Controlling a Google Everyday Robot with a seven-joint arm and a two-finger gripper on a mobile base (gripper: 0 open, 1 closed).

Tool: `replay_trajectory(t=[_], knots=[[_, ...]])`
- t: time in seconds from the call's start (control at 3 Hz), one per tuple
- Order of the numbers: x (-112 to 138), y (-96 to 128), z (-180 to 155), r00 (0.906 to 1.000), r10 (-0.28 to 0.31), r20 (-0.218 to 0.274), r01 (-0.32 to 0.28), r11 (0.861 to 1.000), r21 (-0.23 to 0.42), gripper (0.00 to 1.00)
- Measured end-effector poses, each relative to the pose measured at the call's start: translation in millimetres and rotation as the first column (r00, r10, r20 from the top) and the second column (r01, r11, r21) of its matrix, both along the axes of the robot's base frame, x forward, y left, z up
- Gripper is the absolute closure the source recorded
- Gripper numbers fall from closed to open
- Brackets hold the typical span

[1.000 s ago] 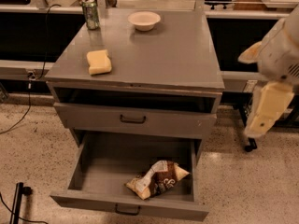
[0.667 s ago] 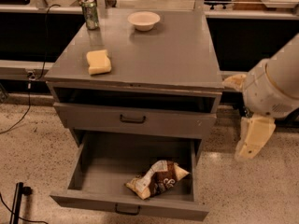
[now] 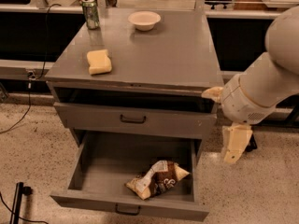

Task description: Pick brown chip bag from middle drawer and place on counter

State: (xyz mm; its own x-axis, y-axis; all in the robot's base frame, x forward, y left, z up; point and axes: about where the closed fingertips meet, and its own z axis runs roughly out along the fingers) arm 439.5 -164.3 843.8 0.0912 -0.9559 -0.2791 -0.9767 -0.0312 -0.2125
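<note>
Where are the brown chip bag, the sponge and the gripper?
brown chip bag [image 3: 159,178]: camera view, dark middle panel
sponge [image 3: 99,61]: camera view, top face
gripper [image 3: 235,144]: camera view, cream lower part, right of the open middle drawer [image 3: 107,162]

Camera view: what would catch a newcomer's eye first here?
The big white arm fills the right edge, its gripper hanging beside the cabinet, right of the open middle drawer. In that drawer lies the brown chip bag, toward its front right. On the counter sit a yellow sponge, a white bowl and a can.
</note>
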Motion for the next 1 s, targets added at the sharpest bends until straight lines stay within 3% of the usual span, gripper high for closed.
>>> replay_trajectory(t=[0.33, 0.67, 1.0], knots=[[-1, 37, -76, 0.9875, 0.111, -0.112, -0.106, 0.993, 0.047, 0.0], [-10, 71, -157, 0.9552, 0.229, -0.188, -0.213, 0.972, 0.101, 0.0], [-10, 71, -158, 0.9548, 0.229, -0.19, -0.213, 0.972, 0.102, 0.0]])
